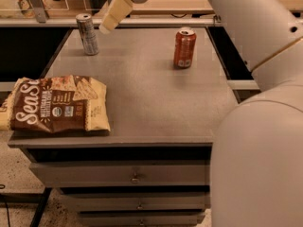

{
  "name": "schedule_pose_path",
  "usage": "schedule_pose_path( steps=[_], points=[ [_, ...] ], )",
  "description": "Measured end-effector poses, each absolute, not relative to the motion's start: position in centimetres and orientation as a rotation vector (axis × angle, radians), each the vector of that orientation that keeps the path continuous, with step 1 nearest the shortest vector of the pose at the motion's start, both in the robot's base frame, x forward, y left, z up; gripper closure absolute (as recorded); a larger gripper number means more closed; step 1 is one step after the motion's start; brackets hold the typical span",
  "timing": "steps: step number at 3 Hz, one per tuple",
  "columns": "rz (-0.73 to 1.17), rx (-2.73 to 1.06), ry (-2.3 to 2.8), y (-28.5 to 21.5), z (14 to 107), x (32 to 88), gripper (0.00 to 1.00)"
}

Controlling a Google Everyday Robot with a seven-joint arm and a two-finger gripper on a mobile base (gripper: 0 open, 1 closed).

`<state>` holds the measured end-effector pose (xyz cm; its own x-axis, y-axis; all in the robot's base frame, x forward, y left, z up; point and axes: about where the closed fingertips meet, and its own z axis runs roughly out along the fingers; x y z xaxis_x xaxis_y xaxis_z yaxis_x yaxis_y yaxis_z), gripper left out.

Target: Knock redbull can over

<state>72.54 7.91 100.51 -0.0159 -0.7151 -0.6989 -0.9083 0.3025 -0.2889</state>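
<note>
The redbull can, tall, slim and silver-grey, stands upright near the far left corner of the grey table. My gripper, cream-coloured, reaches down from the top of the view and hangs just right of the can's top, close to it but with a small gap. The gripper holds nothing that I can see.
A shorter orange-red soda can stands upright at the far right of the table. A brown chip bag lies flat at the front left edge. My white arm fills the right foreground. Drawers sit below the tabletop.
</note>
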Motion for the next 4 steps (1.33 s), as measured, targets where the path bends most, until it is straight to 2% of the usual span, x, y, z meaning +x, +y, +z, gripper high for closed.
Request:
schedule_pose_path(
  steps=[2,4],
  points=[
    [0.406,-1.300,1.812,12.3,96.8,79.7,0.00],
    [0.472,-1.066,1.908,14.2,94.0,82.4,0.00]
  ],
)
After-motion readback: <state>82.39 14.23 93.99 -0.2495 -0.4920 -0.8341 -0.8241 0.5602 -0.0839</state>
